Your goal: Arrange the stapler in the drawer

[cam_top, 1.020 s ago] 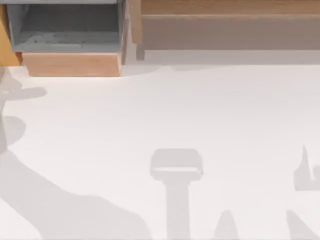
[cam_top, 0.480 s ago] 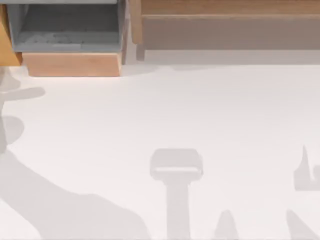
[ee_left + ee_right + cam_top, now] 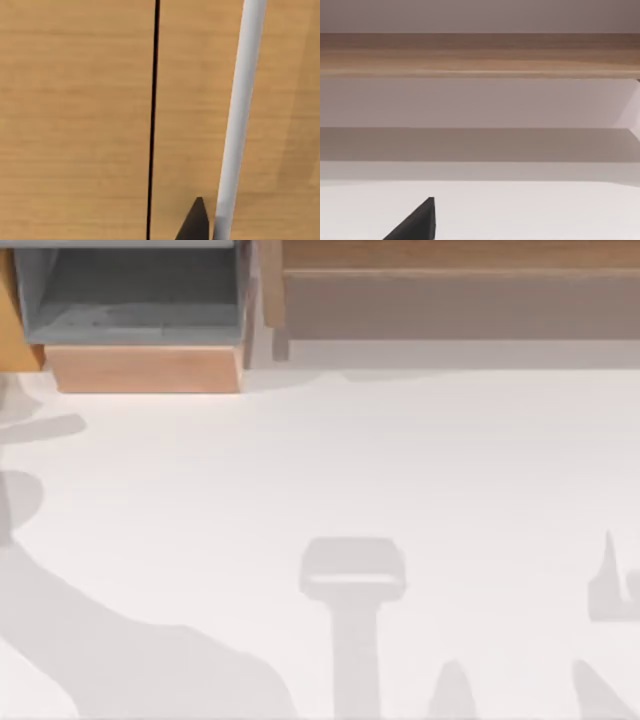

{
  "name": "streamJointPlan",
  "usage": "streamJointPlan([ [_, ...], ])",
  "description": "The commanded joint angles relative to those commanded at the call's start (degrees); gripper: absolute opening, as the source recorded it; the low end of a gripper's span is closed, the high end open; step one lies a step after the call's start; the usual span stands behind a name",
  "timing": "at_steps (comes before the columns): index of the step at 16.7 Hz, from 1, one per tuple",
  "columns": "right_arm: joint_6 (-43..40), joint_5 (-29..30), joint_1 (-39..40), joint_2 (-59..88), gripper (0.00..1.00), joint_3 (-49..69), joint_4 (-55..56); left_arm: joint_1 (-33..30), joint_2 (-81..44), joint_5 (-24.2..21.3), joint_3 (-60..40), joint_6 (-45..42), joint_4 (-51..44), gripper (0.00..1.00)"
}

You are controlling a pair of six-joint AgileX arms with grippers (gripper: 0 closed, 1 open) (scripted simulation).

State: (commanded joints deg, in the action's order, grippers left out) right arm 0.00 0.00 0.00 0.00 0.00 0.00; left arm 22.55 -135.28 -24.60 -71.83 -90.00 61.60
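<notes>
The drawer [image 3: 145,370] stands pulled open at the table's back left, with grey walls and floor behind its light tan front panel. The stapler is out of view. A dark part of my left gripper [image 3: 195,224] shows close in front of a tan wooden surface [image 3: 75,120] with a thin black seam [image 3: 152,120] and a white bar [image 3: 240,115]. In the right wrist view, a dark part of my right gripper [image 3: 417,224] hangs over the white table [image 3: 530,210], facing the long wooden unit [image 3: 480,55].
The long wide wooden unit [image 3: 460,300] with its grey-brown face runs along the back right, beside the drawer. Grey shadows of the arms lie on the white table [image 3: 400,460] at the left edge and along the front.
The arm shadow at the table's left edge has slid slightly further left. The drawer and the wooden unit have not moved.
</notes>
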Motion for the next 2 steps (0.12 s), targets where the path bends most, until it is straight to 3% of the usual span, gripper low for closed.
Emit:
streamJointPlan([
  [2, 0.0, 0.0, 0.0, 0.0, 1.0, 0.0, 0.0, 0.0, 0.0, 0.0, 0.0, 0.0, 0.0, 1.0],
])
